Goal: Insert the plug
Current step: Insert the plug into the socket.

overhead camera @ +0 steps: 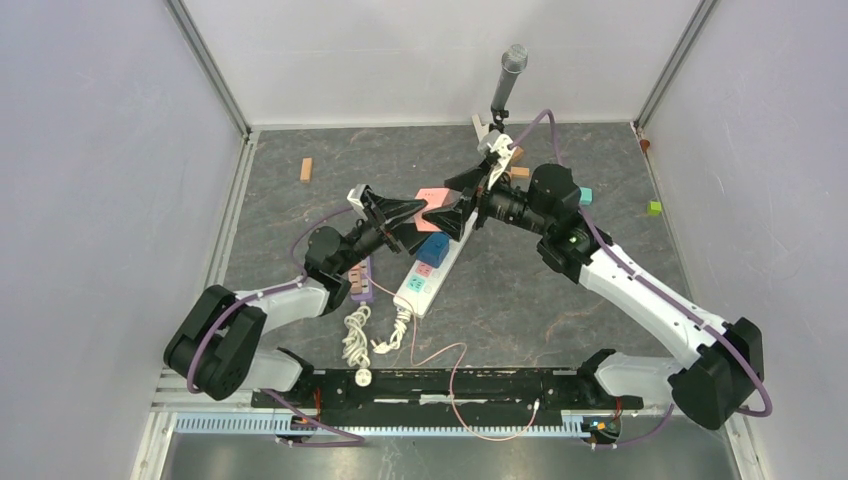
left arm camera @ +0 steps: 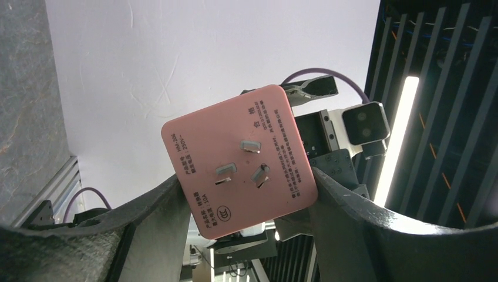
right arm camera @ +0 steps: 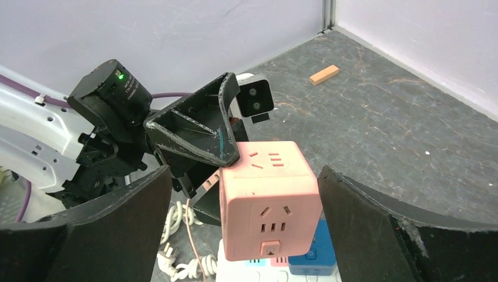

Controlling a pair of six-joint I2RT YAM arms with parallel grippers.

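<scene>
A pink cube plug adapter hangs in the air above the white power strip. My left gripper is shut on the pink cube. In the left wrist view its fingers press the cube's lower edges, and the three-prong face looks at the camera. My right gripper is open around the cube from the other side. In the right wrist view the cube sits between wide fingers with a gap on the left side only. A blue cube is plugged into the strip below.
A purple power strip and a coiled white cable with a plug lie left of the white strip. A thin pink wire loops near the front. A microphone stands at the back. Small blocks are scattered around.
</scene>
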